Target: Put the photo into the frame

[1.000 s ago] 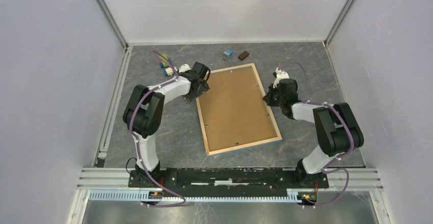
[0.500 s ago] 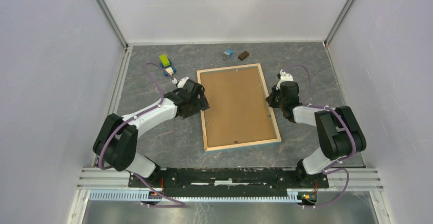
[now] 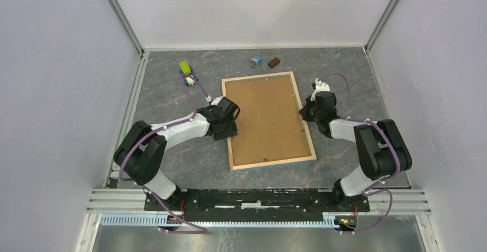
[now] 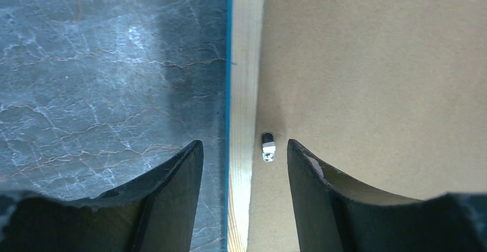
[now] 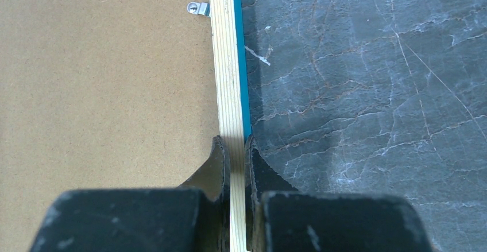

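The frame (image 5: 225,62) looks stiff and light, best gripped by a thin side: right end effector (image 5: 235,144) pinches one, left end effector (image 4: 244,146) straddles the other, open.

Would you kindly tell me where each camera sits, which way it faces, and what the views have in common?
Top external: fixed above and behind the bases, looking down at the table; left arm and right arm show whole, flanking the frame.
Left wrist: on the left gripper, looking down between its open jaws at the frame's left rail and a metal clip.
Right wrist: on the right gripper, looking along the frame's right rail, jaws shut on it.
Shared: all three show the frame and brown backing board.
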`<state>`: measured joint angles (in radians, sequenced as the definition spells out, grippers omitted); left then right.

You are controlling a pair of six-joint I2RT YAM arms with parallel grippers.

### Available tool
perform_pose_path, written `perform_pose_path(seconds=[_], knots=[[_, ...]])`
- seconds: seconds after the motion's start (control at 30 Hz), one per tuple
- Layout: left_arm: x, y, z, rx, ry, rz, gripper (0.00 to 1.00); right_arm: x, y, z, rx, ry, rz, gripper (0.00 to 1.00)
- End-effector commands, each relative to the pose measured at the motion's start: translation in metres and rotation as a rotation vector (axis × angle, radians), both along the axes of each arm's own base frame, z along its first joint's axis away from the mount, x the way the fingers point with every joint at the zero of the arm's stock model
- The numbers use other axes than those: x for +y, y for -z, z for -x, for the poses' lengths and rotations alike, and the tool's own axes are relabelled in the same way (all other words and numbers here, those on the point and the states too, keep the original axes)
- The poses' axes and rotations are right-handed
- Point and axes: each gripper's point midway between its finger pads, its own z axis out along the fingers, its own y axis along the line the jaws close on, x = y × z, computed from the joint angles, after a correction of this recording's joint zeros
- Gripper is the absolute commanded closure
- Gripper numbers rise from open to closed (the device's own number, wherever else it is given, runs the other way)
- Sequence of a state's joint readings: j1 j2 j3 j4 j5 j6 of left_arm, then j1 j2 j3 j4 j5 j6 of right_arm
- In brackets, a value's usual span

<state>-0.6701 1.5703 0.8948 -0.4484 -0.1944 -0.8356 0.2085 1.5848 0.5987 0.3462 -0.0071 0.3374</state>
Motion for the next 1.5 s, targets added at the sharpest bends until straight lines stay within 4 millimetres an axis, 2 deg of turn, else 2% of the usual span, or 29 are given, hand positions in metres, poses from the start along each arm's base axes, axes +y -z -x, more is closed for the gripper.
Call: perform_pose_path(seconds=[0.0,0.27,0.3,0.37,0.4,0.53,0.67,0.9,1.0,1.1,1.2,1.4,1.47], knots=[[0.003,-0.001,-0.008,0.007,-0.075,-0.035,0.37,-0.011,0.023,0.015,0.100,0.065,0.008,1.00],[0.005,0.010,-0.001,0.037,-0.096,-0.064,0.47,-0.010,0.024,0.016,0.106,0.059,0.005,1.00],[0.007,0.013,0.001,0.046,-0.104,-0.077,0.50,-0.010,0.023,0.016,0.104,0.058,0.003,1.00],[0.013,0.016,0.005,0.065,-0.134,-0.100,0.67,-0.011,0.023,0.016,0.104,0.058,0.004,1.00],[0.014,0.018,0.008,0.075,-0.140,-0.101,0.69,-0.011,0.023,0.015,0.103,0.060,0.005,1.00],[0.015,0.020,0.013,0.096,-0.168,-0.088,0.72,-0.010,0.024,0.014,0.109,0.057,0.002,1.00],[0.018,0.023,0.016,0.105,-0.204,-0.093,0.81,-0.009,0.028,0.015,0.119,0.053,-0.002,1.00],[0.016,0.018,0.014,0.093,-0.175,-0.090,0.88,-0.009,0.028,0.014,0.118,0.053,-0.007,1.00],[0.018,0.017,0.017,0.114,-0.147,-0.115,0.86,-0.010,0.028,0.015,0.121,0.056,-0.006,1.00],[0.021,0.015,0.020,0.136,-0.148,-0.136,0.75,-0.010,0.029,0.014,0.121,0.057,-0.008,1.00],[0.022,0.010,0.019,0.113,-0.165,-0.122,0.59,-0.004,0.028,0.014,0.124,0.033,-0.031,1.00],[0.016,0.012,0.019,0.133,-0.158,-0.107,0.43,-0.007,0.029,0.015,0.125,0.040,-0.020,1.00],[0.015,0.015,0.020,0.145,-0.155,-0.105,0.40,-0.008,0.029,0.015,0.125,0.041,-0.020,1.00]])
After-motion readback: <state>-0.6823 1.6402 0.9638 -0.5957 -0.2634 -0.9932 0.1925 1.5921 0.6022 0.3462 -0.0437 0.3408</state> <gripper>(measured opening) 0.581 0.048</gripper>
